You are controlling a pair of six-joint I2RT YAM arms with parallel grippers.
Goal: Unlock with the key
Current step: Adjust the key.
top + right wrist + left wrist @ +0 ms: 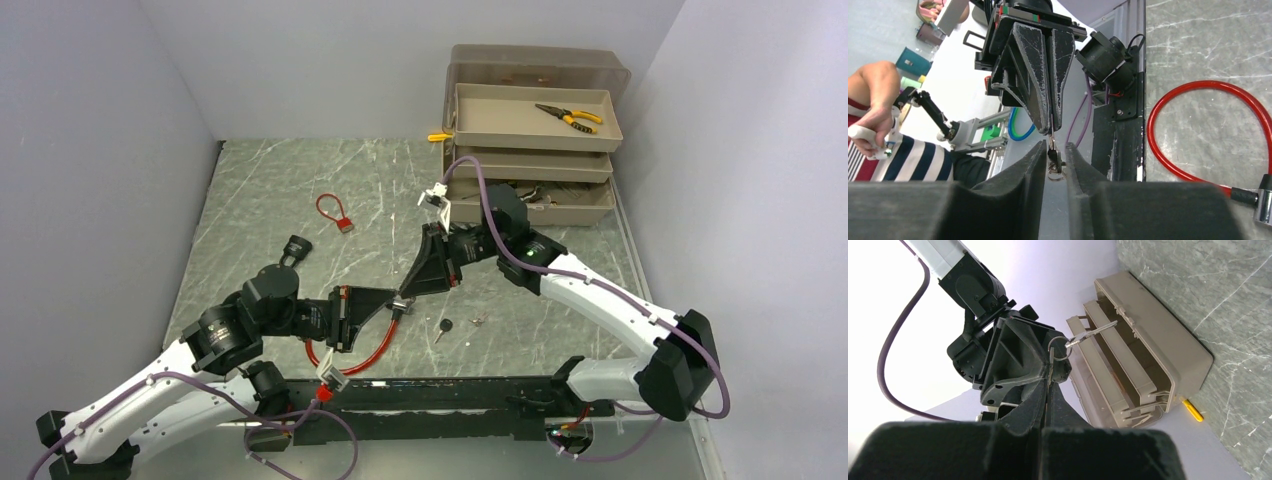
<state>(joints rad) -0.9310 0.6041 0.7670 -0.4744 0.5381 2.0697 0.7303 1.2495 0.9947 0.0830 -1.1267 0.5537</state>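
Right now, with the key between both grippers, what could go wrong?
1. The left gripper pinches the key only at its fingertips, and the right gripper stands part open around it; a release before the right one grips would likely drop it.
2. A spare key juts from the ring; it may snag or get clamped instead.
3. The cable lock lies loose on the table, so it may slide when the key goes in.

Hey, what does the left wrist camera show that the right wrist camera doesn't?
Left wrist only: the beige toolbox, trays fanned open, and a key jutting out sideways. Right wrist only: the red cable lock on the table and a person's arm. Both: the key bunch pinched in the shut jaws of the left gripper, with the right gripper at it.
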